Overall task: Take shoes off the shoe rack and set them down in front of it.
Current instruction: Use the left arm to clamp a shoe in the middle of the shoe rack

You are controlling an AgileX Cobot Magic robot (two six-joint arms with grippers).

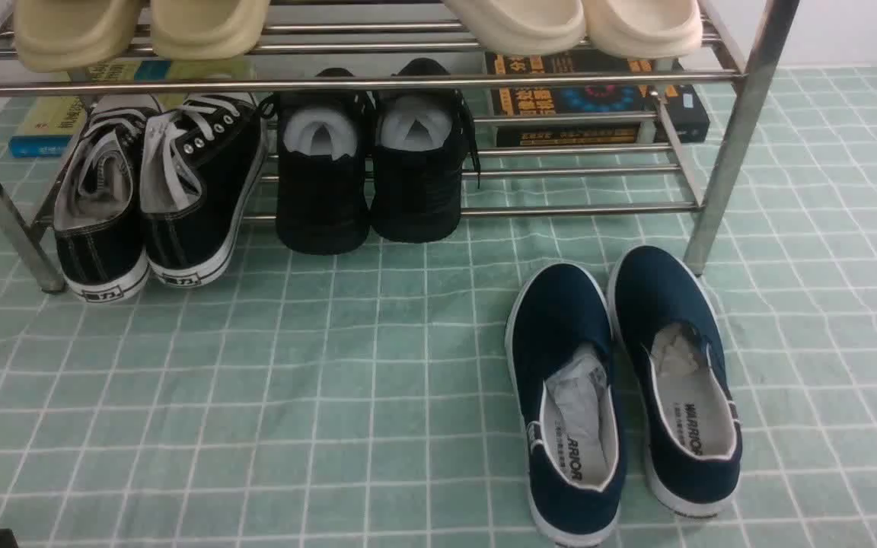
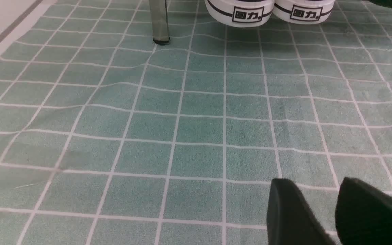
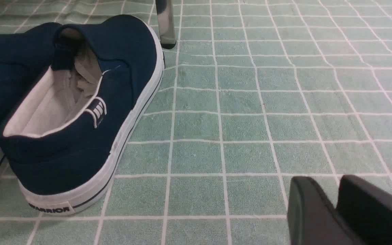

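Progress: both pairs left to move | black canvas sneakers [image 1: 157, 198] and all-black sneakers [image 1: 370, 183] sit on shoe rack [image 1: 560, 77] lower tier | left gripper [image 2: 313, 183] partly open, empty | right gripper [image 3: 322, 180] empty, opening unclear

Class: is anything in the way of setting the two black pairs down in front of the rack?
Nothing visible before the canvas sneakers or knit sneakers. Only the navy slip-ons occupy the floor before the right end of the rack.

Floor: wrinkled green cloth with white grid [image 1: 332, 396]
On it: shiny steel two-tier rack [image 1: 741, 129], navy white-soled slip-ons [image 1: 560, 320]
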